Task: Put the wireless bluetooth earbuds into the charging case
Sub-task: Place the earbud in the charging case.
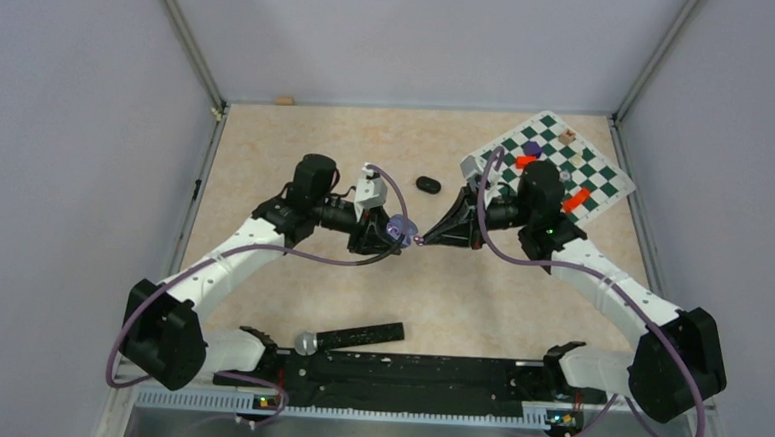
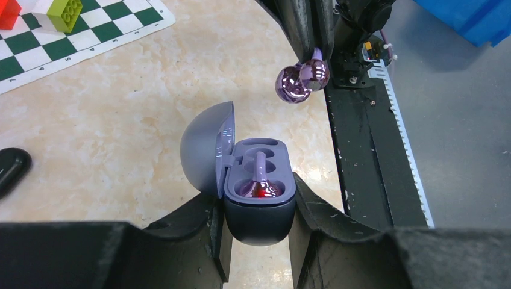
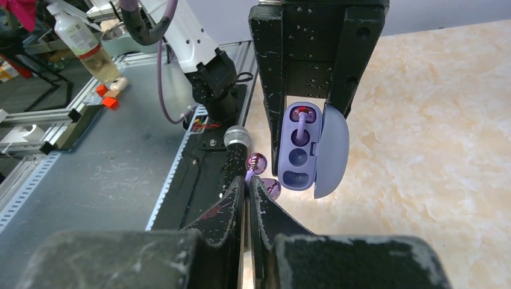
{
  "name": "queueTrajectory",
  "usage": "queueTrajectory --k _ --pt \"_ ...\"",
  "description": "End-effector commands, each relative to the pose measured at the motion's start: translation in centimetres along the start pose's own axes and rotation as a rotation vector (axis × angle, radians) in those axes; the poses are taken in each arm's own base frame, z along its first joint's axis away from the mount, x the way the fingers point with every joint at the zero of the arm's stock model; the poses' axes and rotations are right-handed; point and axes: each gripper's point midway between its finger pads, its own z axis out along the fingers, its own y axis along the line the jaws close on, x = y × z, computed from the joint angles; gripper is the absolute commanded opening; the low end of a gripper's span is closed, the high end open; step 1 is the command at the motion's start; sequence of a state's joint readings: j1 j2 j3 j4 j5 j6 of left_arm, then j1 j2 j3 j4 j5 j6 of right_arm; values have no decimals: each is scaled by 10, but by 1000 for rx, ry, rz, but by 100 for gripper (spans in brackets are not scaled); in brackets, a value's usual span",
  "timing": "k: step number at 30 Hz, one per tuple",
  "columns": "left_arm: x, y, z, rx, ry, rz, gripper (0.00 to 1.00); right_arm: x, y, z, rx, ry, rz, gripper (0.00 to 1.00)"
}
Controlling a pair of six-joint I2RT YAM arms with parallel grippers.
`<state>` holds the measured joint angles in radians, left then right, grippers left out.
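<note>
My left gripper is shut on the open lilac charging case, lid swung aside, held above the table. One lilac earbud sits in the near slot with a red light; the far slot is empty. My right gripper is shut on the stem of a second glossy lilac earbud, just off the case's far end and apart from it. The right wrist view shows this earbud beside the case. The black earbuds are out of view.
A closed black oval case lies on the table behind the grippers, also seen in the left wrist view. A green chessboard with coloured blocks lies at the back right. A black bar with a silver head lies by the front rail.
</note>
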<state>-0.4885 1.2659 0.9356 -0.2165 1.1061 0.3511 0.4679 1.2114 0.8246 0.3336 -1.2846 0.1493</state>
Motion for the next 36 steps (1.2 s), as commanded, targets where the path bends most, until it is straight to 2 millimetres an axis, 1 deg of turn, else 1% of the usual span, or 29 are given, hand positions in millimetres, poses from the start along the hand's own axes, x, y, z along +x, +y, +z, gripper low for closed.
queueTrajectory --k 1,6,10,21,36 --pt "-16 1 0 5 -22 69 6 4 4 7 -37 8 -31 2" --pt "-15 1 0 6 -20 67 6 11 0 11 -24 25 -28 2" --pt "-16 1 2 10 -20 64 6 13 -4 12 -15 28 -18 1" --pt "-15 0 4 17 -14 63 6 12 -8 12 14 19 -29 1" --pt "-14 -1 5 22 -5 69 6 16 -12 14 24 18 -12 0"
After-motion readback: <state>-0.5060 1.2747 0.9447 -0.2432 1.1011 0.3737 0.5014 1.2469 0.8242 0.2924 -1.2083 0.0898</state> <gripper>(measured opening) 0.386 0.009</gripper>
